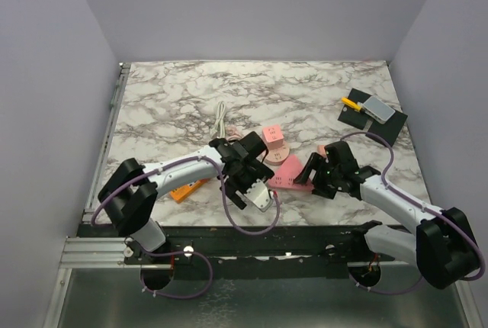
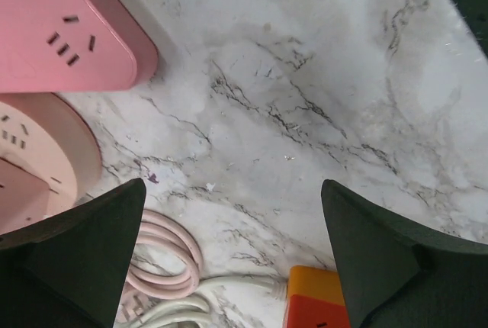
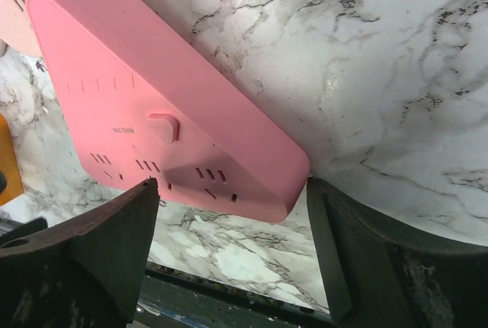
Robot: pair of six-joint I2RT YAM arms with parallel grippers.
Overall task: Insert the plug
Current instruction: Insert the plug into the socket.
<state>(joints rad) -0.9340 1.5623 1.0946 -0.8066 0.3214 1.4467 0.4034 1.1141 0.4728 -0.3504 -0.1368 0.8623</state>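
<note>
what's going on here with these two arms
The right gripper straddles one end of the pink strip; whether it grips it I cannot tell. The left gripper hangs open and empty over the table, the white cable beside it. Nothing is being inserted yet.

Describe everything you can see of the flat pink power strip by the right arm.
The pink power strip is a flat slab with rounded corners, smooth plastic by its look. Its top face shows groups of socket slots and a raised button near the middle. It lies flat and diagonal on the marble table, with no plug in the sockets that show. One corner sits between the fingers of the right pincer; whether they grip it is unclear.
</note>
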